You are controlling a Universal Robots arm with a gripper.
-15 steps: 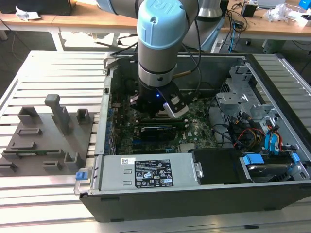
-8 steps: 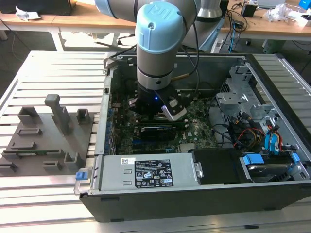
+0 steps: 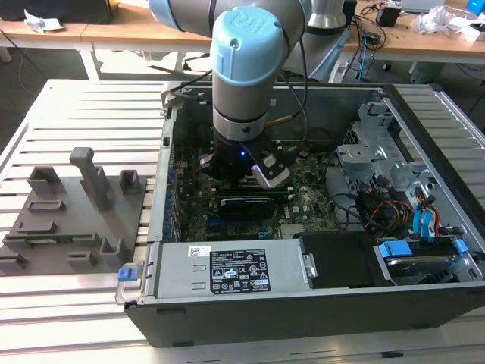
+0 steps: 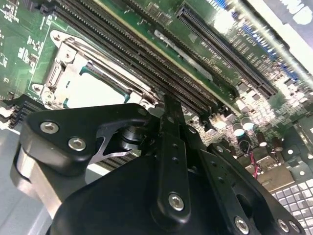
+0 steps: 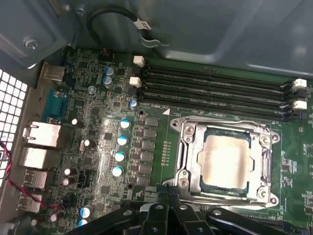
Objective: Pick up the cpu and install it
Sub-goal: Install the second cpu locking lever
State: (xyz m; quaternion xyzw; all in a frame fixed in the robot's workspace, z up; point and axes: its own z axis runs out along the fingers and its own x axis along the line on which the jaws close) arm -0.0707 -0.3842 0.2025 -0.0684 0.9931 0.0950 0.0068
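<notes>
while the gripper (image 5: 168, 193) hung just beside the socket frame (image 5: 226, 161), i saw the cpu (image 5: 225, 160) seated inside; fingers closed together, holding nothing.

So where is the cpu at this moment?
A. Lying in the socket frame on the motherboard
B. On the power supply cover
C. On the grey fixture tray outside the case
A: in both wrist views the cpu lies flat inside the metal socket frame on the motherboard, beside the memory slots.

An open computer case (image 3: 303, 303) lies on a slatted table (image 3: 91, 98); a grey fixture tray (image 3: 68, 220) sits beside it, toward the exterior view's left.
</notes>
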